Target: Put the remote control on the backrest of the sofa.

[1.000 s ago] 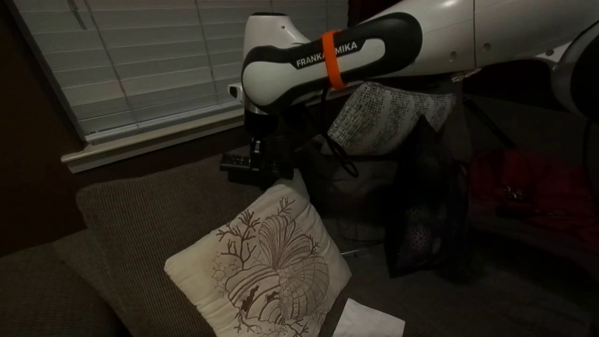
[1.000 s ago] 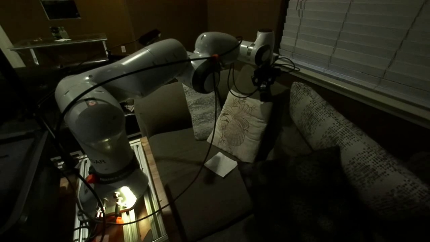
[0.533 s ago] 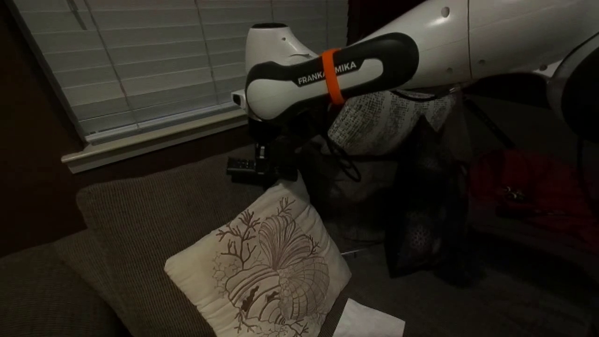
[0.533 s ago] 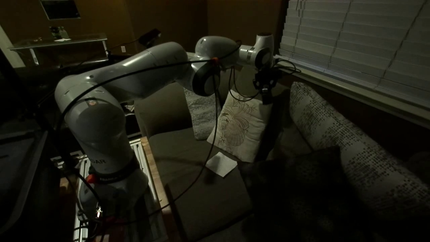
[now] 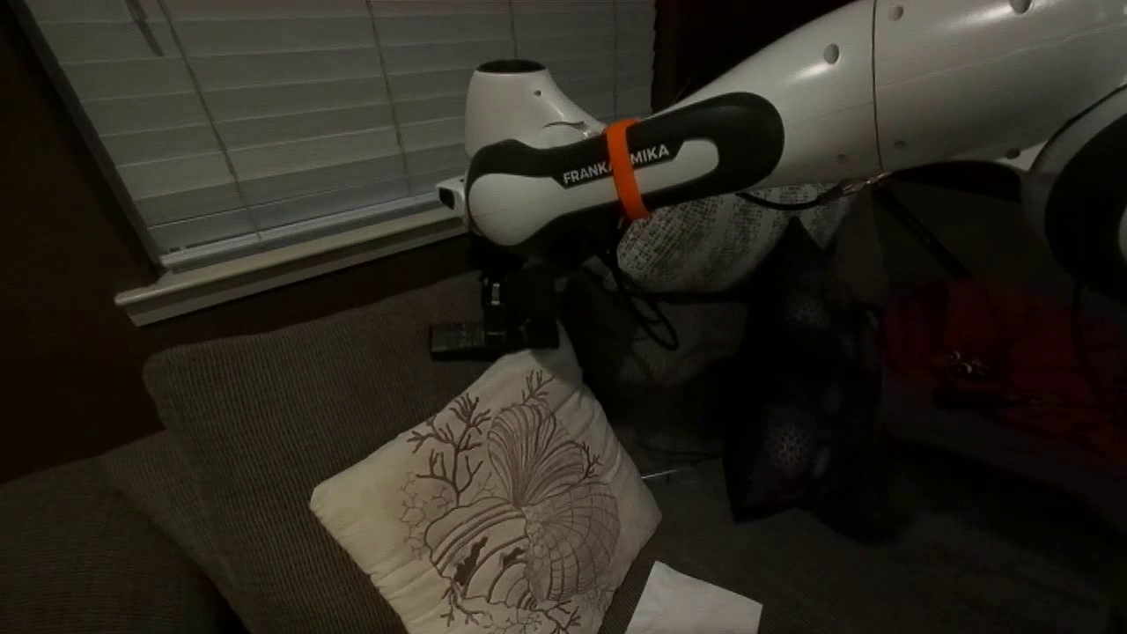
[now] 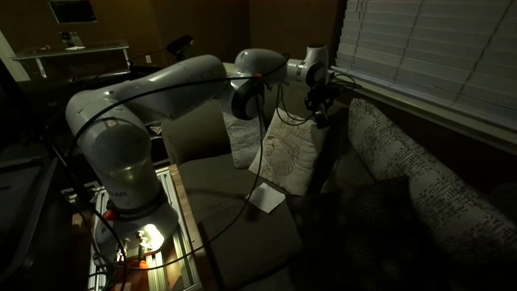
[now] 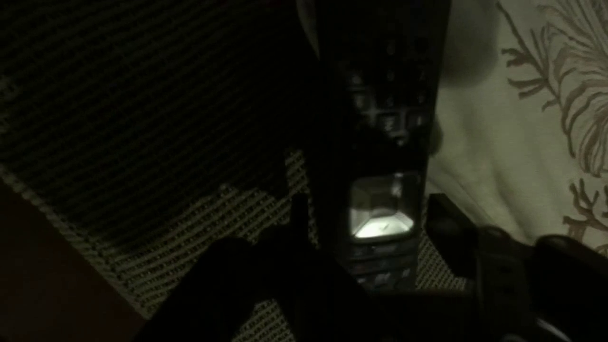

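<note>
Claw (image 7: 366,209): clamped or loose, indiscernible. Remote control (image 7: 382,137): between fingers (image 7: 449,232), far end cropped. Sofa backrest (image 7: 190,133): beneath, partly shadowed.

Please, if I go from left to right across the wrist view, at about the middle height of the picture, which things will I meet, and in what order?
Ribbed sofa backrest → black remote control → brown-printed cream pillow.
</note>
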### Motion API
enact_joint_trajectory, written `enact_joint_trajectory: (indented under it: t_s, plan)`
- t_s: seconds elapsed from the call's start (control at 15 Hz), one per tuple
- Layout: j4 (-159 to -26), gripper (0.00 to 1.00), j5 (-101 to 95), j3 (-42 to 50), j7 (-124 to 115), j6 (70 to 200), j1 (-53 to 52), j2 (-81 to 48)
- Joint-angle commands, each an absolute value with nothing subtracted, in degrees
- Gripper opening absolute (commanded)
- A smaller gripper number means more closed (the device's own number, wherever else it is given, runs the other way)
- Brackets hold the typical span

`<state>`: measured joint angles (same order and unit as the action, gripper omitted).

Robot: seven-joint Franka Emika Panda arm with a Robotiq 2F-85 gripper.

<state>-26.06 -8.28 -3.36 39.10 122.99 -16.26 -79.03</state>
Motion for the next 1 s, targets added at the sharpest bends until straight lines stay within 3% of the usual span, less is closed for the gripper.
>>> enact_joint_trajectory:
  t_s: [0.0,0.93]
  plan:
    - [-25.7,0.98,-8.6,-3.0,40.9,124.3,-16.4,-78.7]
    - [-26.7,1.0,-9.2,-1.4,39.7,123.2,-18.3,-67.3]
